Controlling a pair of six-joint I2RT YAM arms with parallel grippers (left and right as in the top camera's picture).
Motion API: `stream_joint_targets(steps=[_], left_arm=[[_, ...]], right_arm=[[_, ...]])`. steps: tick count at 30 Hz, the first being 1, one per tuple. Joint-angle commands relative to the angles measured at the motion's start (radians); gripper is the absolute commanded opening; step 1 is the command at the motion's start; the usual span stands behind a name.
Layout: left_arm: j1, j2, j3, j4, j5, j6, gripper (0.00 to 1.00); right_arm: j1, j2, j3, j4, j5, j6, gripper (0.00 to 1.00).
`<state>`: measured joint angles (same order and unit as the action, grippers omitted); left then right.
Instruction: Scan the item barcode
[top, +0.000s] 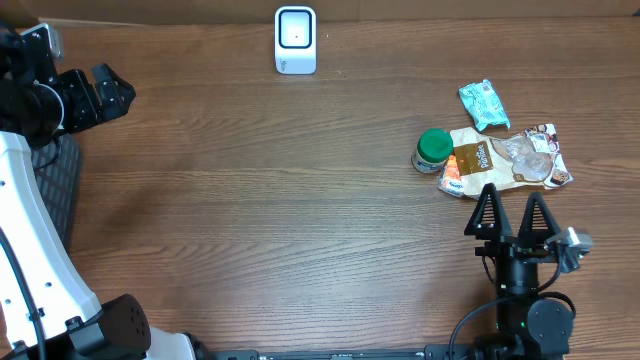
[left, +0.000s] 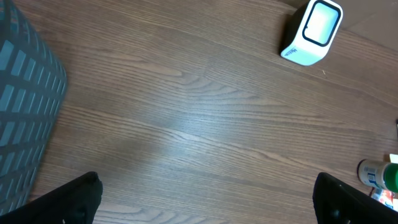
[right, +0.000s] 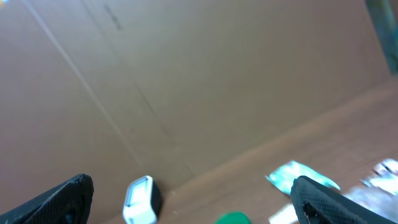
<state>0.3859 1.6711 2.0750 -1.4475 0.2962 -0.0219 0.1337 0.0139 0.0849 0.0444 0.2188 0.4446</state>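
Note:
The white barcode scanner (top: 295, 40) stands at the table's far edge, also seen from the left wrist (left: 312, 32) and the right wrist (right: 140, 200). Four items lie at the right: a teal packet (top: 484, 104), a green-capped bottle (top: 432, 150), a cream-and-brown snack bag (top: 505, 162) and an orange packet. My right gripper (top: 512, 196) is open just in front of the snack bag, holding nothing. Its wrist view shows the green cap (right: 233, 218) and the teal packet (right: 298, 176) between the spread fingers (right: 68, 196). At the far left my left gripper (top: 118, 88) is open and empty.
A dark ribbed bin (left: 25, 112) sits at the table's left edge, beside the left arm. A brown cardboard wall (right: 186, 74) backs the table behind the scanner. In the left wrist view the bottle (left: 379, 174) shows at the right edge.

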Motion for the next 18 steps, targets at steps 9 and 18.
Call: stream_joint_targets(steps=[9,18], left_arm=[[-0.006,-0.007,0.014,0.001,0.008,0.019,1.0],[-0.006,-0.007,0.014,0.001,0.008,0.019,1.0]], right_arm=[[0.008,-0.011,-0.077,-0.081,0.039,0.001,1.0],[0.008,-0.011,-0.077,-0.103,0.039,-0.116,1.0]])
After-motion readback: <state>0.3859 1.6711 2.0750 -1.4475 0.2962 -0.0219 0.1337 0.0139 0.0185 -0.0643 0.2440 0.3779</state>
